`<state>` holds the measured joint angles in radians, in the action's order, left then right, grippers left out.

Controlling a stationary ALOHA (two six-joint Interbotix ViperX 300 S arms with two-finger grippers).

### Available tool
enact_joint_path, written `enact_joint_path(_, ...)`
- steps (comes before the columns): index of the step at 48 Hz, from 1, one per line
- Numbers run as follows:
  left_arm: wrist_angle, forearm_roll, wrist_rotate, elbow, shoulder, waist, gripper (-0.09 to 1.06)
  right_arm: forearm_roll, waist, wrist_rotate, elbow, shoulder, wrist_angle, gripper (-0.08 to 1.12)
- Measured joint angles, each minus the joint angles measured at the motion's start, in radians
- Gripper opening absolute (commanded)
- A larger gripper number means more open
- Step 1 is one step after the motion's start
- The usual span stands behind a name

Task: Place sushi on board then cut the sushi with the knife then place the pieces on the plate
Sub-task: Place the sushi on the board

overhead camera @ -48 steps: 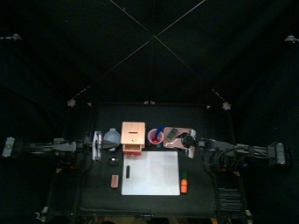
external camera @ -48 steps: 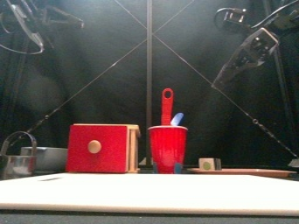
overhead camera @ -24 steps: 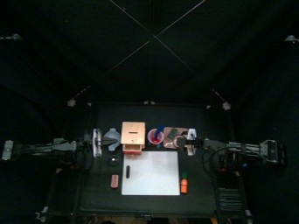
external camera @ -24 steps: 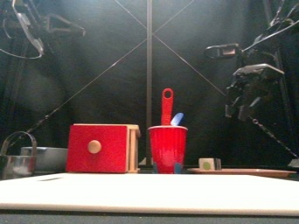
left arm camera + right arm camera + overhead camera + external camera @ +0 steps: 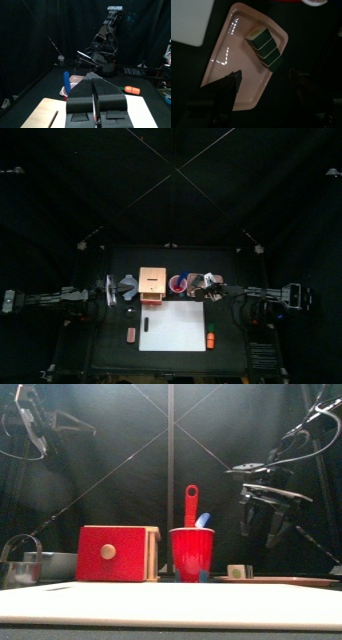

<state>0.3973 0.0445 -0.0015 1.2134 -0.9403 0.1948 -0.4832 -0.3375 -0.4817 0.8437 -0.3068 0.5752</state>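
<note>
- Two arms are here, and only one has moved. The left arm is held high at the left edge of the tabletop (image 5: 107, 318), just where it was a moment ago. Its tool (image 5: 93, 82) is pressed together and holds nothing.
- One arm, the right one, has come down from high up. It has also reached in toward the middle.
- Its tool (image 5: 264, 73) now hangs over the pink tray (image 5: 228, 60). The jaws are spread wide and do not touch anything yet.
- All of the sushi roll (image 5: 264, 46) lies on that tray, near one end, in one piece. It is not on the board yet.
- I think the right arm is going for the sushi. It needs to drop a bit more, close on the dark green blocks and carry them to the board. Cutting comes after that.
- On the tabletop, from the left, a blue-grey bowl (image 5: 58, 566) comes first. Next is the wooden box (image 5: 116, 552) with its red front.
- Beside the box is the red cup (image 5: 191, 554). A red knife (image 5: 191, 504) and a blue knife (image 5: 202, 519) stick up out of it.
- Closer to the front lies the white board (image 5: 174, 326), with nothing on it. A small reddish toy (image 5: 131, 334) is on its left, and an orange toy (image 5: 210, 339) is on its right.
- All around hang black curtains (image 5: 171, 188), and light shines down from above.
</note>
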Motion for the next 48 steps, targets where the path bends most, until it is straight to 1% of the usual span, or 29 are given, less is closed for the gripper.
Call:
enact_joint_path(9, 0.008, 0.063, 0.002, 0.018, 0.0, 0.008, 0.02, 0.012, -0.077, -0.187, 0.0, 0.069, -0.077, 1.04)
enact_joint_path(12, 0.018, 0.078, 0.002, 0.029, 0.0, 0.015, 0.02, 0.028, -0.098, -0.247, -0.002, 0.091, -0.091, 1.04)
enact_joint_path(15, 0.026, 0.086, 0.002, 0.038, 0.0, 0.025, 0.02, 0.044, -0.115, -0.296, -0.006, 0.114, -0.101, 1.04)
enact_joint_path(24, 0.04, 0.097, 0.0, 0.057, 0.0, 0.054, 0.02, 0.143, -0.152, -0.44, -0.054, 0.189, -0.117, 1.04)
enact_joint_path(35, 0.041, 0.101, 0.0, 0.069, 0.0, 0.075, 0.02, 0.253, -0.163, -0.56, -0.1, 0.262, -0.118, 1.03)
enact_joint_path(44, 0.041, 0.103, 0.0, 0.08, 0.0, 0.098, 0.02, 0.27, -0.17, -0.577, -0.117, 0.293, -0.126, 1.03)
enact_joint_path(48, 0.041, 0.103, -0.002, 0.087, 0.0, 0.1, 0.02, 0.273, -0.175, -0.577, -0.123, 0.313, -0.124, 1.03)
